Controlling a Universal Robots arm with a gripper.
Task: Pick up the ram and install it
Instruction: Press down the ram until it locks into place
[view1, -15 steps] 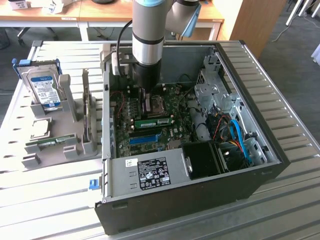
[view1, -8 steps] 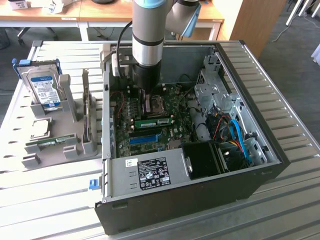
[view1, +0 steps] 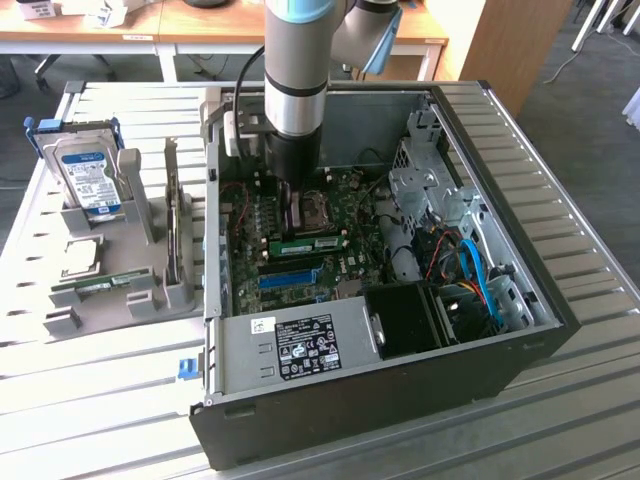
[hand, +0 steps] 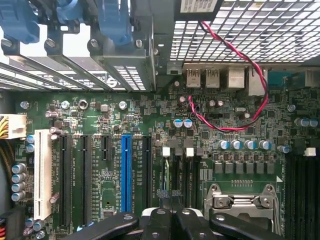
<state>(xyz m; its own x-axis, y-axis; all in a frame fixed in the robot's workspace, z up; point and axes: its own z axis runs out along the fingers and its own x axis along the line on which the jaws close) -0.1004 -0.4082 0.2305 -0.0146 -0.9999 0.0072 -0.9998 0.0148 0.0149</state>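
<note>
A thin green ram stick (view1: 306, 243) with pale labels lies across the motherboard (view1: 350, 265) inside the open computer case (view1: 500, 190). My gripper (view1: 293, 212) hangs from the arm inside the case, just beyond that stick and beside the processor socket (view1: 316, 208). In the wrist view my gripper (hand: 172, 214) points at the motherboard (hand: 100, 115), and its black fingers (hand: 157, 222) are pressed together with nothing visible between them. Another green stick (view1: 95, 285) rests in the grey holder (view1: 120, 300) outside the case.
The holder at the exterior view's left also carries a blue-labelled hard drive (view1: 85, 180) and a square silver chip (view1: 80, 255). Inside the case are a black fan (view1: 405, 320), blue cables (view1: 478, 270), expansion slots (hand: 127, 175) and a red-black wire (hand: 235, 75).
</note>
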